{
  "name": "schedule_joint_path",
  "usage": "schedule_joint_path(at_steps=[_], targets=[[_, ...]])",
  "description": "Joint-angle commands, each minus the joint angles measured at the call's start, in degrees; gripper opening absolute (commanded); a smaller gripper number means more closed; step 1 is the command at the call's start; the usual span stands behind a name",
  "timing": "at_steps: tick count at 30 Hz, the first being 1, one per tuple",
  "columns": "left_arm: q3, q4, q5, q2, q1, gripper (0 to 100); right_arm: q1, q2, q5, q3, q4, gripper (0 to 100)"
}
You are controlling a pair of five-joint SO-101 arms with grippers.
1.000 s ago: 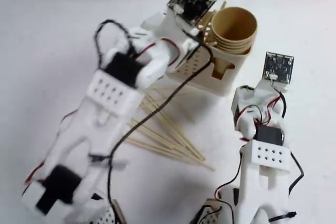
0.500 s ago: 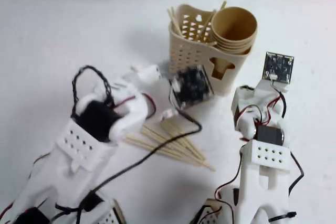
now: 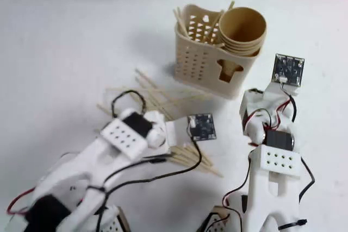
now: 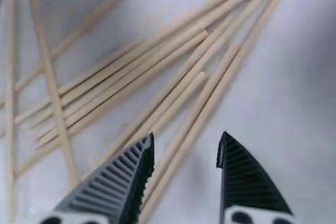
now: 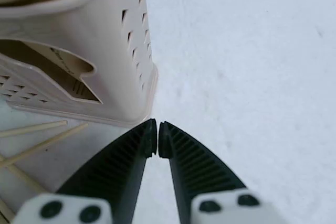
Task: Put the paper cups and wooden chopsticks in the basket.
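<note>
The perforated cream basket stands at the back of the table, holding stacked paper cups and a few wooden chopsticks. More chopsticks lie fanned on the table in front of it, partly under the left arm. My left gripper is open just above this pile of chopsticks, with nothing between its fingers. My right gripper is shut and empty, low beside the basket, at the corner where the cups stand.
The right arm's body lies along the table's right side. The left arm stretches in from the lower left. Bare white tabletop spreads to the left of the basket.
The left arm has drawn back from the basket and come down over the chopsticks on the table. The right arm has not moved.
</note>
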Motion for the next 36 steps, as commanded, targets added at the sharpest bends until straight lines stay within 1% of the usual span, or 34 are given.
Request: schedule_joint_path(at_steps=[1, 4, 9, 12, 15, 18, 22, 28, 31, 36], targets=[[-3.0, -2.8, -0.8, 9.5, 0.7, 21, 0.4, -1.6, -0.2, -2.6, -1.1, 2.5], [-5.8, -3.2, -0.8, 16.3, 0.7, 21, 0.4, -1.6, -0.2, -2.6, -1.1, 2.5], [-12.6, 0.4, -0.2, 23.4, 0.7, 20, 0.5, -1.6, -0.2, -2.7, -1.1, 2.5], [-14.9, 0.7, 1.8, 26.3, 0.7, 14, 0.5, -1.6, -0.2, -2.7, -1.1, 2.5], [-15.3, 0.8, 1.8, 27.6, 1.8, 7, 0.5, -1.6, -0.2, -2.7, -1.1, 2.5], [-14.7, 1.1, 1.9, 27.6, 3.6, 2, 0.5, -1.6, -0.2, -2.7, -1.1, 2.5], [-14.7, 2.7, 2.0, 27.6, 3.7, 2, 0.5, -1.6, -0.2, -2.7, -1.1, 2.5], [-14.7, 9.2, 1.7, 26.5, 3.4, 2, 0.5, -1.6, -0.2, -2.7, -1.1, 2.5], [-13.0, 11.1, 1.9, 22.6, 3.4, 2, 0.5, -1.6, -0.2, -2.7, -1.1, 2.5], [-8.5, 13.6, 1.7, 11.9, 3.3, 2, 0.5, -1.6, -0.2, -2.7, -1.1, 2.5]])
